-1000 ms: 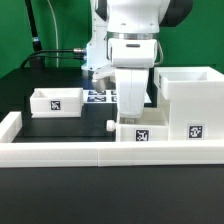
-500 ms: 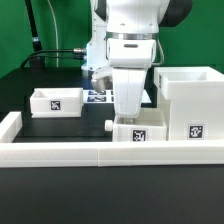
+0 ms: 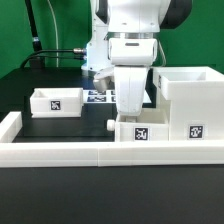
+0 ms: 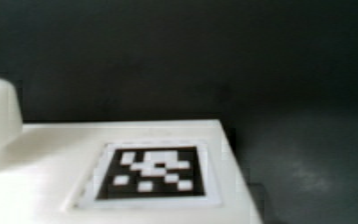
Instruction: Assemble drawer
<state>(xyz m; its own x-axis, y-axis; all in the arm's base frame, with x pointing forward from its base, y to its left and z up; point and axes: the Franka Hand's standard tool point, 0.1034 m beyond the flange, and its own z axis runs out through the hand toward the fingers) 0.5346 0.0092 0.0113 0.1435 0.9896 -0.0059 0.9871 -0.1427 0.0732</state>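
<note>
In the exterior view my gripper (image 3: 132,114) points straight down into a small white drawer part (image 3: 141,133) with a marker tag, which stands against the front rail. Its fingertips are inside that part, and the jaws are nearly closed. A small white knob (image 3: 108,126) sticks out at the part's left side. A larger white open box (image 3: 186,100) with a tag stands to the exterior view's right, touching the small part. Another white tagged box (image 3: 57,101) sits on the left. The wrist view shows a white tagged surface (image 4: 158,172) up close and no fingers.
A long white rail (image 3: 70,152) runs along the table's front, with a raised end at the left (image 3: 10,124). The marker board (image 3: 99,96) lies behind the gripper. Black cables hang at the back left before a green backdrop.
</note>
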